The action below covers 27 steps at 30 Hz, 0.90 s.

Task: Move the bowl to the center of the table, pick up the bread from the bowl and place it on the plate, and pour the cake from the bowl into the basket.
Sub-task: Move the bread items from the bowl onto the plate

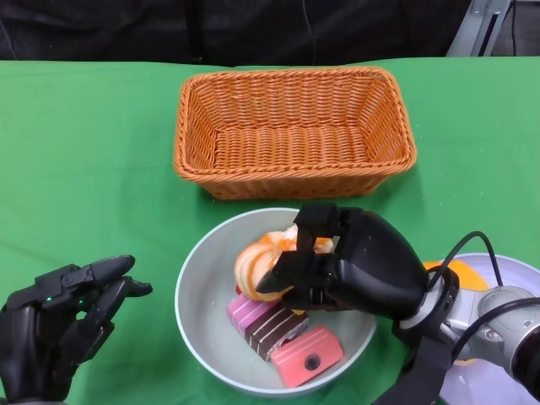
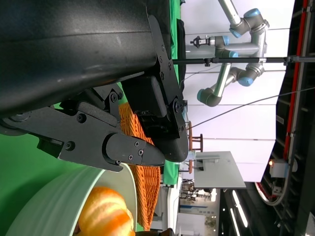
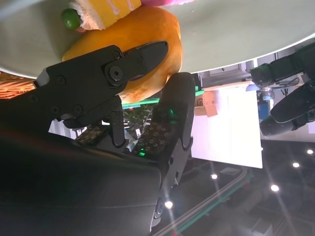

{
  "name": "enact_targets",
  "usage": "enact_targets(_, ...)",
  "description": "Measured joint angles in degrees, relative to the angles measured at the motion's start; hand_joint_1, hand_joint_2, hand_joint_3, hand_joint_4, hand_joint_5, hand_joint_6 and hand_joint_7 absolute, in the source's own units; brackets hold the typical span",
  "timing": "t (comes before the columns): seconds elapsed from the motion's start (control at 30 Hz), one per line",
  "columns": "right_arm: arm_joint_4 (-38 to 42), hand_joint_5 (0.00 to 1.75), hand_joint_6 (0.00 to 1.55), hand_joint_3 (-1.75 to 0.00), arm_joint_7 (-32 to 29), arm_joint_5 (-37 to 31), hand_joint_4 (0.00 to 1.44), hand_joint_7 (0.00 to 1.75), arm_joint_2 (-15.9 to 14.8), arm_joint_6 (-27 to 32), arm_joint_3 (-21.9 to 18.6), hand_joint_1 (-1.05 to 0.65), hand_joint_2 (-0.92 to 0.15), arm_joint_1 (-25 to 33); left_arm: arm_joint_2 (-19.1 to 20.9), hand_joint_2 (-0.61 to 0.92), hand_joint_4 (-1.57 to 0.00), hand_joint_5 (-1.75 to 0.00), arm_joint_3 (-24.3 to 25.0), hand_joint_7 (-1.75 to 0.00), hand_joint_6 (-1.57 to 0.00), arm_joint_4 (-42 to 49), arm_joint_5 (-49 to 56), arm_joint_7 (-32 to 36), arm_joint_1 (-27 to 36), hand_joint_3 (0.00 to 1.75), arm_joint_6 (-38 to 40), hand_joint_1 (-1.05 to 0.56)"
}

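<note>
Right hand point(image 1: 359, 266) over the bowl point(image 1: 202, 295), fingers point(image 3: 142, 56) grasping the bread point(image 1: 257, 257). Cake point(image 1: 283, 337) in the bowl beside it. Bowl on the green surface point(image 1: 84, 152) before the basket point(image 1: 294, 131). Plate point(image 1: 506, 270) under the right arm. Left hand point(image 1: 63, 316) partly open, beside the bowl.

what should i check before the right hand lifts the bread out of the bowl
1. Right hand closed around the bread: ok, fingers wrap it in the head and right wrist views.
2. Grip firm enough to lift: cannot tell.
3. Cake pieces clear of the fingers: ok, they lie beside the bread, lower in the bowl.
4. Plate free to receive: cannot tell, the right arm hides most of it.
5. Left hand out of the way: ok, partly open beside the bowl.
6. Basket clear of the lift path: ok, behind the bowl.
</note>
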Motion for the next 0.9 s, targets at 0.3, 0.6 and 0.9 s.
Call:
enact_targets(0.3,1.0,1.61,0.69,-0.02,-1.2,-0.1,0.71,1.24,0.0,0.8,0.0,-0.2,-0.92,-0.1,0.0,0.92,-0.86,-1.0,0.0,-0.01,-1.29,0.0,0.0,0.0,0.0,0.18,0.0,-0.27)
enact_targets(0.6,0.8,1.42,0.77,0.0,-1.9,0.0,0.77,1.03,-0.1,-1.0,0.0,-0.23,-0.9,-0.9,0.1,0.92,-0.86,-1.0,0.0,-0.01,-1.29,0.7,0.2,0.0,-0.1,0.18,0.0,-0.28)
enact_targets(0.9,0.7,1.39,0.78,0.0,-3.1,0.0,0.79,1.03,-0.1,-2.0,0.0,-0.23,-0.9,-1.0,0.1,0.92,-0.85,-0.99,0.0,-0.01,-1.28,1.0,0.1,0.0,-0.1,0.18,0.0,-0.28)
